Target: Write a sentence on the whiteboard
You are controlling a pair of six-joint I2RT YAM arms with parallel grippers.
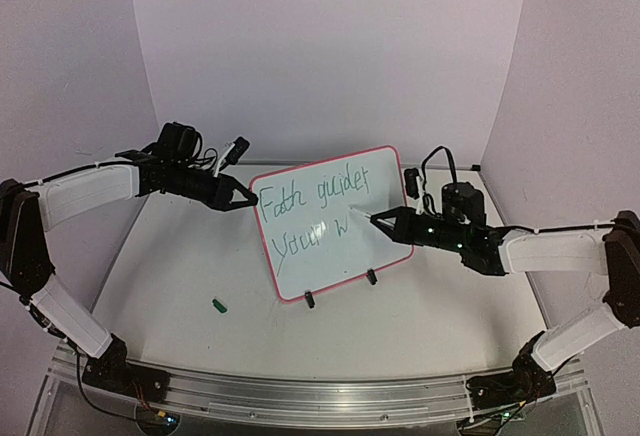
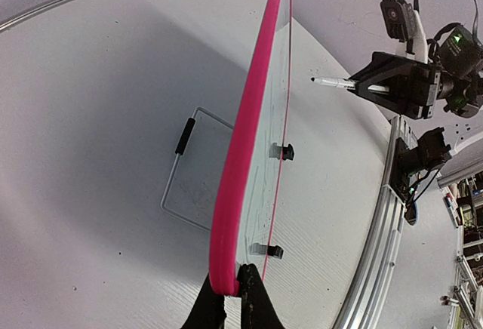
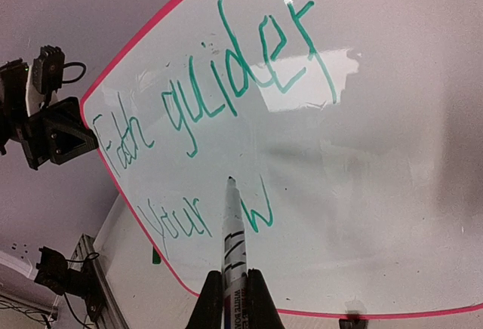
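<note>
The whiteboard (image 1: 330,226) with a pink-red rim stands tilted on two black clip feet mid-table. Green cursive on it (image 3: 226,80) reads roughly "Faith guides" with "your w" below. My left gripper (image 1: 243,200) is shut on the board's upper left rim; the left wrist view shows the rim (image 2: 241,155) edge-on between its fingers (image 2: 234,293). My right gripper (image 1: 385,223) is shut on a white marker (image 3: 232,223). The marker's tip is a little off the board face, near the "w". The marker also shows in the left wrist view (image 2: 332,82).
A small green marker cap (image 1: 219,306) lies on the table left of the board. A wire stand frame (image 2: 192,170) lies flat behind the board. The aluminium rail (image 1: 300,391) runs along the near edge. Curved white walls enclose the back.
</note>
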